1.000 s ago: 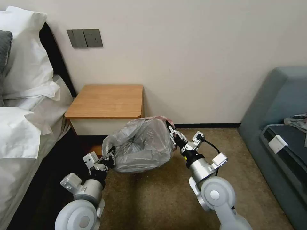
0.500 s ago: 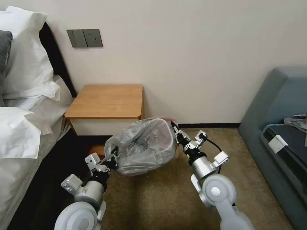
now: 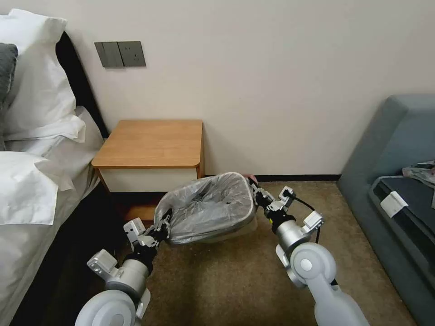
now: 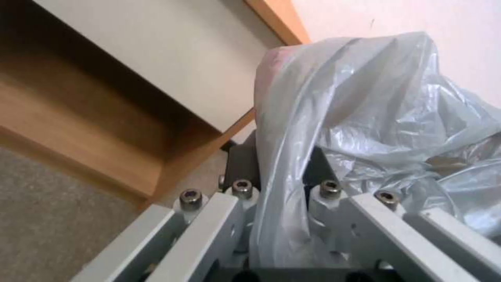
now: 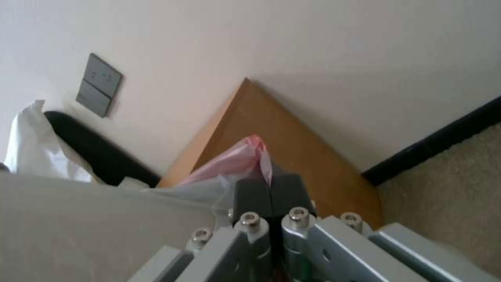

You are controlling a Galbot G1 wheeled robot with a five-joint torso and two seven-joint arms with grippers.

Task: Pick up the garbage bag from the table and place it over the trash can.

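Since a second ago the right arm has come down and the garbage bag [image 3: 208, 203], then held puffed up in the air, now sits lower and flatter, its mouth stretched into a rounded rectangle.

The left gripper [image 3: 162, 225] pinches the bag's near-left edge, film bunched between its dark pads [image 4: 245, 158]. The right gripper [image 3: 255, 191] has its pads pressed together on the pink-tinted far-right edge.

Outward from them, the open bag spans between the two arms, low over the carpet [image 3: 235, 280], just to the near right of the table [image 3: 152, 142]. The trash can [image 3: 248, 222] seems to be under it; only a pale rim and wall show beneath the film, so I cannot be sure how far the bag is seated.

The pickup is done and the table top is bare. Left, I judge: settling the edge around the rim and letting go.

The bag is thin, grey, translucent and crinkled.
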